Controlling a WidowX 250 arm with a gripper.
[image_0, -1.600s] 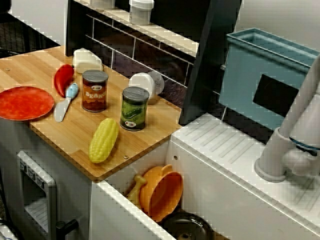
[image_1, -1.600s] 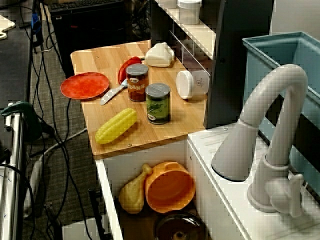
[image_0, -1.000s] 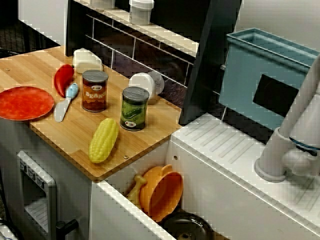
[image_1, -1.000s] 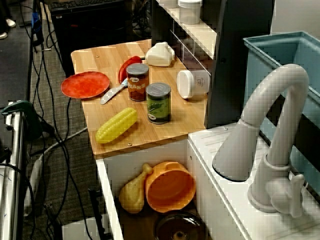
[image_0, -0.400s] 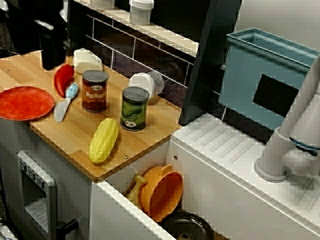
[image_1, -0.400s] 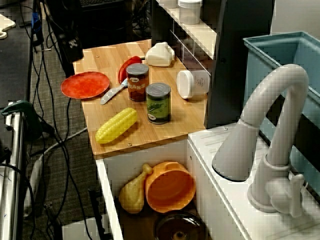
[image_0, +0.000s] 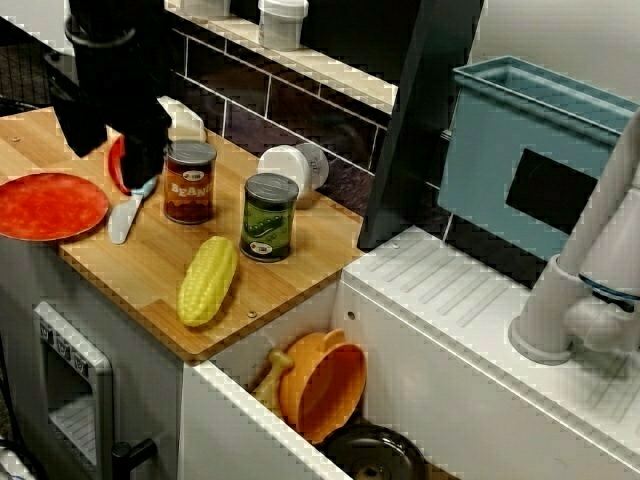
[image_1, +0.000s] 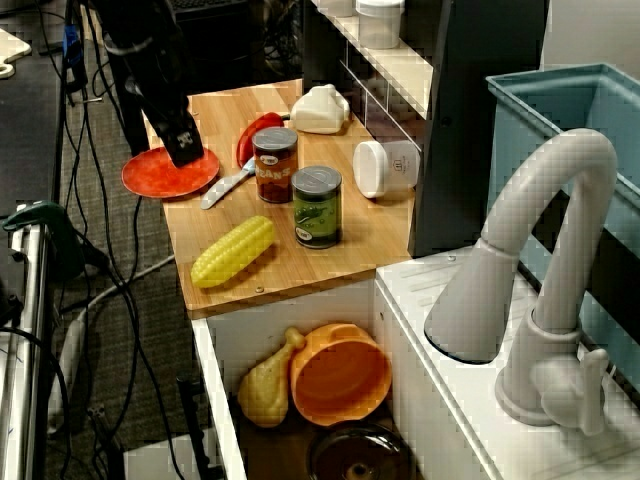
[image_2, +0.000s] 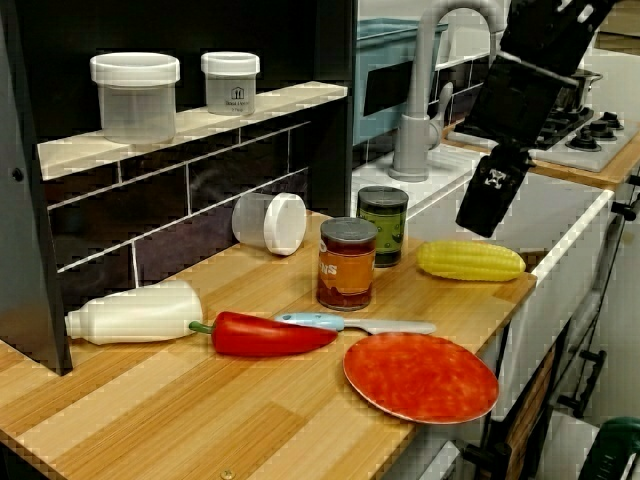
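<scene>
My black gripper (image_1: 186, 150) hangs in the air over the left end of the wooden counter (image_0: 150, 270). Seen from above the sink, its tip lies over the red plate (image_1: 160, 178). In the close view over the counter the gripper (image_0: 112, 150) hides part of the red pepper (image_0: 118, 168) and stands beside the brown can (image_0: 189, 180). Nothing shows in it, and the jaws are too dark to read. A blue-handled knife (image_0: 127, 212), a green can (image_0: 268, 216) and a corn cob (image_0: 207, 280) lie nearby.
A white bottle (image_2: 135, 312) and a white-lidded jar (image_2: 268, 222) lie by the tiled back wall. The sink holds an orange bowl (image_0: 325, 385), a toy drumstick (image_1: 265, 385) and a dark pot (image_0: 375, 455). A grey tap (image_1: 540, 280) and blue bin (image_0: 530, 150) stand right.
The arm was out of view at first. It came in from the far left and has moved right and down over the plate's side of the counter. The objects have not moved.
</scene>
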